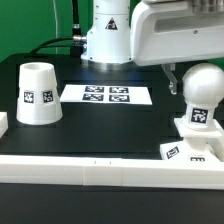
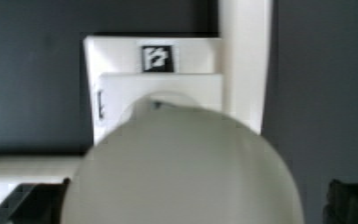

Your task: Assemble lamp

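The white rounded bulb (image 1: 204, 92) stands upright on the flat square base (image 1: 188, 150) at the exterior view's right, by the front rail. My gripper (image 1: 198, 78) is down around the bulb's round head. One finger (image 1: 172, 77) shows just left of the bulb, the other is out of view past the right edge. In the wrist view the bulb (image 2: 185, 160) fills the space between the dark fingertips (image 2: 30, 205). The gripper (image 2: 194, 208) is open, with a narrow gap beside the bulb. The base (image 2: 155, 62) lies beyond it. The tapered shade (image 1: 37, 93) stands alone at the exterior view's left.
The marker board (image 1: 106, 95) lies flat in the middle of the black table. A long white rail (image 1: 90, 165) runs along the front edge and shows in the wrist view (image 2: 247, 60) beside the base. The robot's pedestal (image 1: 105, 35) stands behind.
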Robot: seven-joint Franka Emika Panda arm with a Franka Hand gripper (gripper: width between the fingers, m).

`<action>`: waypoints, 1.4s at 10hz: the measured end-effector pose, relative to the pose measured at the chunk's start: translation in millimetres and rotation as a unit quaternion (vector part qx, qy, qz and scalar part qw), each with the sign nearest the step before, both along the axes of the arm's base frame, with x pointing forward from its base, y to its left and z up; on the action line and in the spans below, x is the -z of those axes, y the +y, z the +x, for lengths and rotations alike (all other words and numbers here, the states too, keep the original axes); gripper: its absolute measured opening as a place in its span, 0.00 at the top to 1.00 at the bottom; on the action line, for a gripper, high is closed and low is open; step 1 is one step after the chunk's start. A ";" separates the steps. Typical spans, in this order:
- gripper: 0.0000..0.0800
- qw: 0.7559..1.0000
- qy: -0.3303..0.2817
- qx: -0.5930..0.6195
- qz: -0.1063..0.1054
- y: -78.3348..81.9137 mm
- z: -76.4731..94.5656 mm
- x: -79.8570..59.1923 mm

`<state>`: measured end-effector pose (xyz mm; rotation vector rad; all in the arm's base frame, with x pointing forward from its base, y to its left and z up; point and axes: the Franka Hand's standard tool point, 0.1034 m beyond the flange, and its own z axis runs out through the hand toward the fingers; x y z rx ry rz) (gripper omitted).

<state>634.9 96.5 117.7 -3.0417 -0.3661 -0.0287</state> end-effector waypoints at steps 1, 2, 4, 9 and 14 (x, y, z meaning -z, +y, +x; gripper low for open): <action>0.13 0.997 -0.015 -0.071 -0.009 0.1 2.2 -0.9; 0.13 0.993 -0.022 -0.115 -0.013 0.2 3.6 -1.4; 0.13 0.983 -0.027 -0.179 -0.014 -0.3 4.0 -1.0; 0.13 0.948 -0.035 -0.316 -0.019 -3.1 4.1 -0.3; 0.13 0.843 -0.037 -0.535 -0.049 -3.1 4.1 2.0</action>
